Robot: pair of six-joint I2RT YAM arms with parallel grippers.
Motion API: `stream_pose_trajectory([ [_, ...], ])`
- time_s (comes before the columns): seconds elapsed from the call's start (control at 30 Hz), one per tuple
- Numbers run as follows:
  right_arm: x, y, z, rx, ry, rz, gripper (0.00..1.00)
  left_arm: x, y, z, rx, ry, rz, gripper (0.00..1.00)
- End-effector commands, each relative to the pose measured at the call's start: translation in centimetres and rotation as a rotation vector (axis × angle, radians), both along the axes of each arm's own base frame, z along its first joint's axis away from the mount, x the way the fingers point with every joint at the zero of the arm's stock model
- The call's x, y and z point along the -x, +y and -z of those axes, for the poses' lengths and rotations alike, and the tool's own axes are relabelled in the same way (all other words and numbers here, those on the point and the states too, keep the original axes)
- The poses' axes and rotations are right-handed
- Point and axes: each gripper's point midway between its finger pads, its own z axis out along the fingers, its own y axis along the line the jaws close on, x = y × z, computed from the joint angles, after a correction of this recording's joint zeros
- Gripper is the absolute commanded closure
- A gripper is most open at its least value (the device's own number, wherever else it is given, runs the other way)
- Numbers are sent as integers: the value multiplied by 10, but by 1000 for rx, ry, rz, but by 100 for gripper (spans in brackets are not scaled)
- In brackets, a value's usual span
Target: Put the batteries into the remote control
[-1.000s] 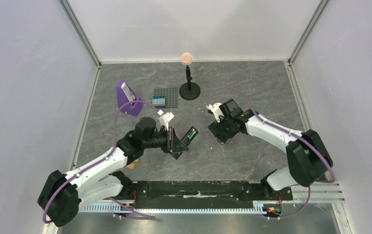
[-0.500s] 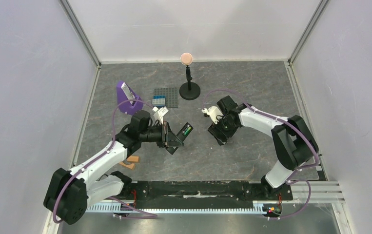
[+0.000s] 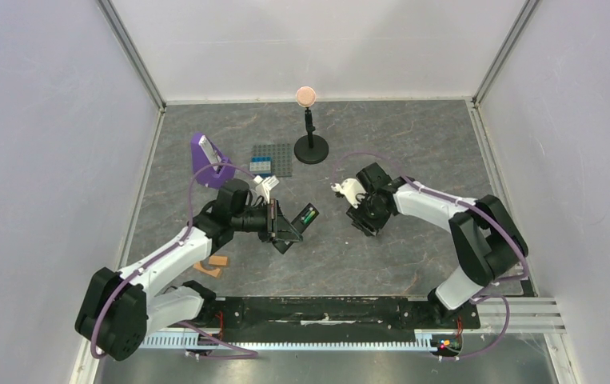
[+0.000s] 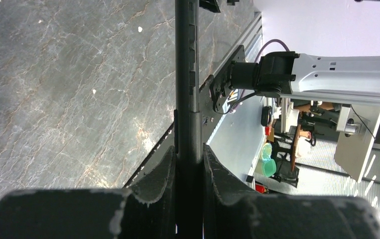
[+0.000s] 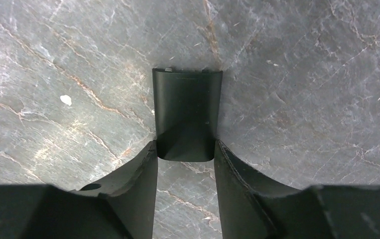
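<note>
The left gripper (image 4: 188, 154) is clamped on the remote control (image 4: 187, 74), held tilted off the table left of centre in the top view, with a green battery (image 3: 308, 214) showing in its open recess; I cannot make out the second battery. In the middle of the right wrist view, the right gripper (image 5: 185, 149) pinches the near end of a small black cover (image 5: 188, 104) lying flat on the table (image 5: 302, 74). With so little of that end gripped, the cover could pivot or slip out on lifting, and a tilted remote could shed its battery.
</note>
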Motion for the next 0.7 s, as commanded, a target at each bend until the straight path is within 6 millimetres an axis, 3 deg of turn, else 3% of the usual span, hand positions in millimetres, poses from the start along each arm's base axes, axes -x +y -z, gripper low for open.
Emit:
stream_pose_trajectory([
  [0.0, 2, -6, -8, 22, -107, -43, 68, 3, -3, -13, 27, -12, 69, 98],
  [0.2, 2, 7, -49, -103, -303, -110, 72, 14, -2, -4, 13, 31, 118, 98],
  [0.37, 21, 29, -86, -210, -441, -259, 74, 25, -7, -1, 28, 76, 177, 98],
  [0.67, 54, 55, -137, -237, -597, -444, 72, 52, -22, 4, 12, 103, 290, 98],
])
